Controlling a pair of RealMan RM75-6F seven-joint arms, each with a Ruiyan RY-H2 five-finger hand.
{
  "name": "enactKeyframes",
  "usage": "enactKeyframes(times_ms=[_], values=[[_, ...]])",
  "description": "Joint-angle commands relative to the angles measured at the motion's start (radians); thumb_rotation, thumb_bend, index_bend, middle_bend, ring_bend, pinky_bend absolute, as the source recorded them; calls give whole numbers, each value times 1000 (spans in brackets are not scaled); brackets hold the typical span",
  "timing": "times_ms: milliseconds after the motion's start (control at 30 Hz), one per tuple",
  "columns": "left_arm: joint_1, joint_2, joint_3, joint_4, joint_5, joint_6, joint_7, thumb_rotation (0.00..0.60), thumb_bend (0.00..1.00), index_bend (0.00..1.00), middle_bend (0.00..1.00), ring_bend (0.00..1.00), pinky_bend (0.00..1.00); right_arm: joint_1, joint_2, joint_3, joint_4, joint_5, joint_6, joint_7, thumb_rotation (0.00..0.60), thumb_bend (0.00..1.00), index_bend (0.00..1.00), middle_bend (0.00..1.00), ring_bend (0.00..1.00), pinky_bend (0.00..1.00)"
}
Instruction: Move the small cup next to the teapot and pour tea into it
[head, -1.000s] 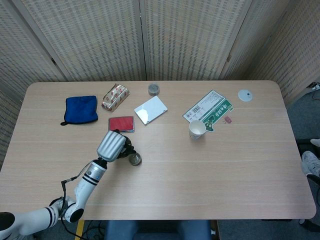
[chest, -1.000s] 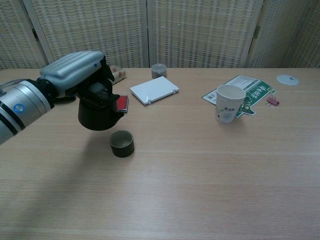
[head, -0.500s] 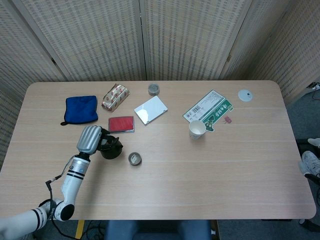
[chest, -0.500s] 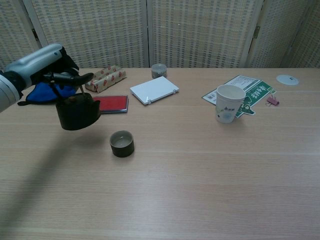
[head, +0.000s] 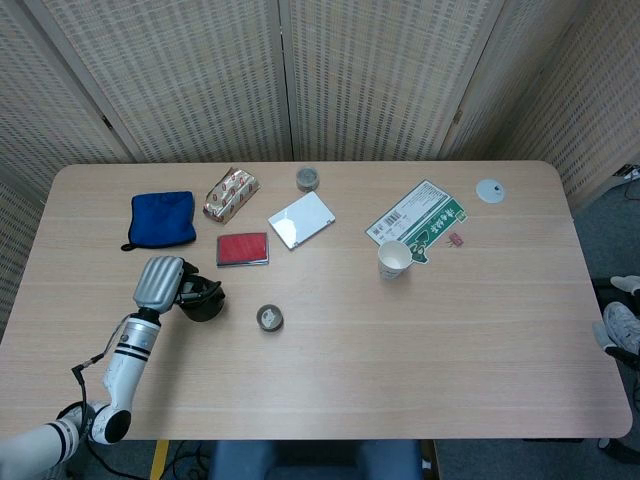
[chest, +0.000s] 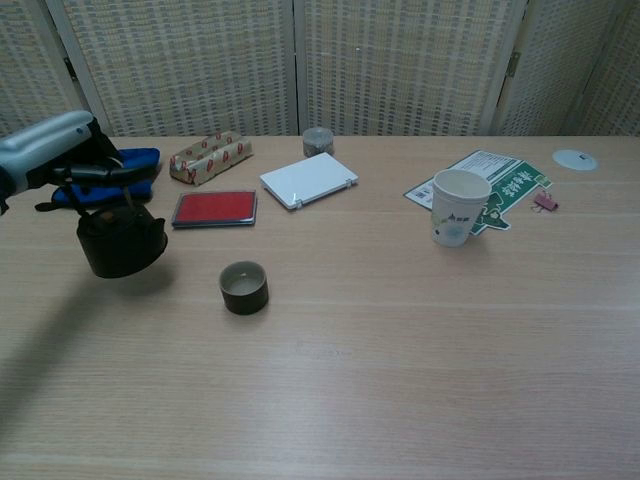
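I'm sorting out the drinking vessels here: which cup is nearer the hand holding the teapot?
The small dark cup, low and squat, just right of the teapot that the left hand holds. The tall white paper cup stands much farther right, by the green leaflet.

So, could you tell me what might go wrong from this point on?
The left hand holds the dark teapot by its thin handle, apparently just above the table; it could swing or land hard and spill tea. The blue pouch and red case lie close behind it and might get splashed. The small cup stands alone nearby, so a sideways sweep of the arm could knock it over.
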Motion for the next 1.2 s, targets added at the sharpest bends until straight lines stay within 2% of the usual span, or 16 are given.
enactKeyframes(times_ms=[33, 467, 867, 967, 1200], values=[[6, -9, 20, 32, 23, 3, -1, 225, 198, 1000, 1000, 931, 557, 2, -2, -1, 2, 1, -4, 1, 600, 201, 314, 283, 185, 272], [17, -59, 61, 129, 69, 2, -19, 224, 196, 1000, 1000, 901, 528, 5, -2, 1, 5, 5, -8, 1, 600, 201, 314, 283, 185, 272], [25, -78, 80, 160, 87, -6, -7, 224, 193, 969, 1000, 853, 505, 7, -4, 0, 3, 4, -8, -2, 600, 201, 314, 283, 185, 272], [28, -74, 82, 154, 86, -7, 11, 216, 185, 921, 975, 806, 491, 7, -4, 0, 1, 3, -7, -3, 600, 201, 314, 283, 185, 272], [37, -53, 80, 111, 82, -4, 42, 111, 168, 689, 740, 578, 451, 7, -3, 0, -4, 2, -4, -7, 600, 201, 314, 283, 185, 272]])
